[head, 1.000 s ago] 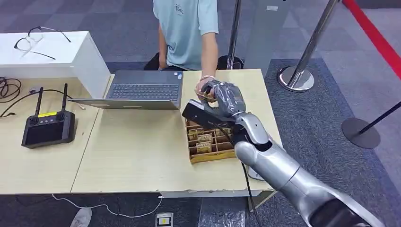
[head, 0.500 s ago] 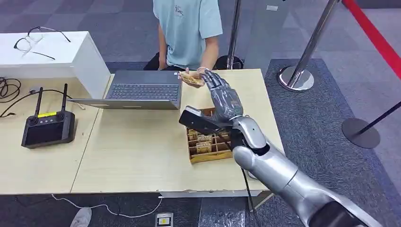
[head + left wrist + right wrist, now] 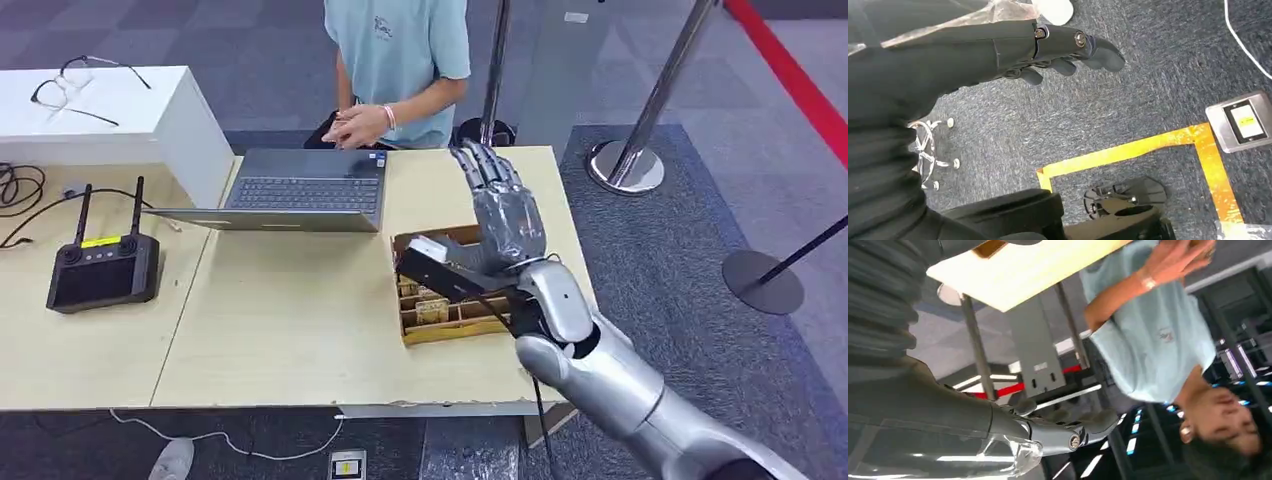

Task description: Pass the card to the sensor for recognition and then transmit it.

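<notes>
Right robot hand [image 3: 505, 215] empty, fingers spread.
Person's hands [image 3: 362, 124] lie beyond it, across the bench [image 3: 300, 330]; card not discernible.

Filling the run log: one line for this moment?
right hand: empty, fingers spread above table | left hand: hanging, empty | person's hands: together
</notes>
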Motion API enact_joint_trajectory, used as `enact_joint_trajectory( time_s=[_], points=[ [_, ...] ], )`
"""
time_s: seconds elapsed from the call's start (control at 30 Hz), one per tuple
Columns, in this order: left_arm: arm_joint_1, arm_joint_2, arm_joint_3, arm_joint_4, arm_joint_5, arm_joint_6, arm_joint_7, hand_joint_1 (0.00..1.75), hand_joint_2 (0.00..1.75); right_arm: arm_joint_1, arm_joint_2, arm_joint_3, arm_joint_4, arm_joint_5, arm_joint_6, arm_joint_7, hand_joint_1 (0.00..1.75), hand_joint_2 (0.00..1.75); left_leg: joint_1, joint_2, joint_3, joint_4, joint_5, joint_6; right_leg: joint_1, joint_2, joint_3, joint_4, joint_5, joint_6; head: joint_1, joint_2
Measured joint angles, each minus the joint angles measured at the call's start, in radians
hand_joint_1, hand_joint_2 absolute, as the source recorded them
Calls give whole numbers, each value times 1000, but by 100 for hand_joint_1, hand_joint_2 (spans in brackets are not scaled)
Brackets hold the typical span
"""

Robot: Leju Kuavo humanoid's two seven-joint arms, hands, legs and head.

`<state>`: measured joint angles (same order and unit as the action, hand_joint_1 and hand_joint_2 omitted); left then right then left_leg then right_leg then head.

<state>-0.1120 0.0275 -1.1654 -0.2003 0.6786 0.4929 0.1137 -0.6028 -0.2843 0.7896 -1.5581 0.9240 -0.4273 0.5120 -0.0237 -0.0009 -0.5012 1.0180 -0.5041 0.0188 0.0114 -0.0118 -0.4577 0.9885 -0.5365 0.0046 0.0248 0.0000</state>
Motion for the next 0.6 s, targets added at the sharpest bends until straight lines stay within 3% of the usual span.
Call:
enact_joint_trajectory(
  time_s=[0.23, 0.6],
  points=[
    [3, 3, 1, 0, 8, 3, -3, 0, 175, 83, -98, -98, -149, 34, -11, 47, 0, 175, 0, 0, 0, 0, 0, 0, 0, 0, 0, 0, 0, 0, 0, 0],
    [5, 3, 7, 1, 17, 16, -10, 0, 175, 285, -257, -332, -374, 26, -60, 127, 0, 175, 0, -1, 0, 1, -1, 1, 0, 0, 0, 0, 0, 0, 0, 0]
  ],
)
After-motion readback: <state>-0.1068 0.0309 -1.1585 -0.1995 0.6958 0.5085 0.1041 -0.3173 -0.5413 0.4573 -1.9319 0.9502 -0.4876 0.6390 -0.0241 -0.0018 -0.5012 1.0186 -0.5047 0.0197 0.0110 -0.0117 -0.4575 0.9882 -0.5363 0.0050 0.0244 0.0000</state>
